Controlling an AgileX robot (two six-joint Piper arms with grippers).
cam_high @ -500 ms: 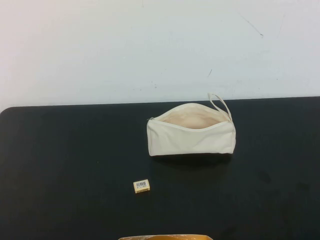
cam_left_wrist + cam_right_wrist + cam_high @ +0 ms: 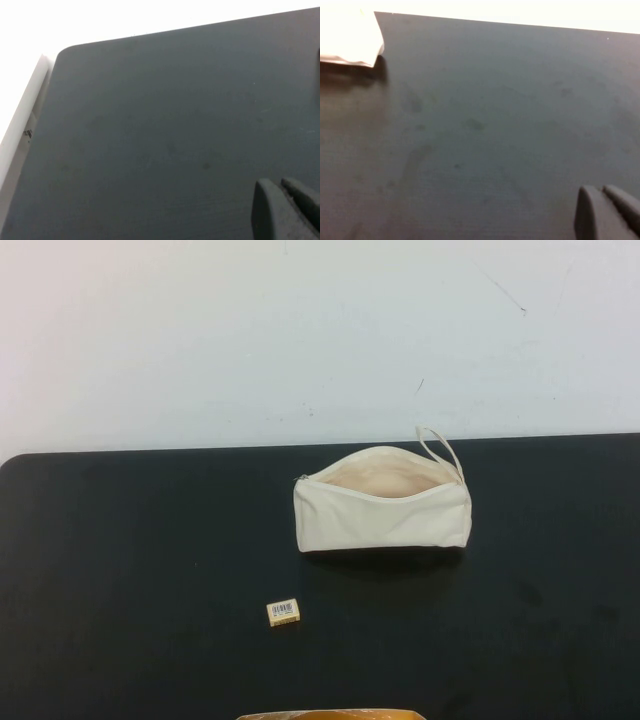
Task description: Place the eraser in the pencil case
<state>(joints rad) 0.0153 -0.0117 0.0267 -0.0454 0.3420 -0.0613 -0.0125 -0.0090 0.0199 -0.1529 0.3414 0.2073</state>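
High view: eraser (image 2: 283,612) near pencil case (image 2: 382,503).

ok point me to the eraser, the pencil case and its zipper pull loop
eraser (image 2: 283,613), high view, on its barcode label
pencil case (image 2: 385,522), high view, on its near side wall
zipper pull loop (image 2: 441,451), high view, on the strap at the case's right end

Eraser (image 2: 283,612) on table (image 2: 120,570) — before pencil case (image 2: 382,512), leftward.
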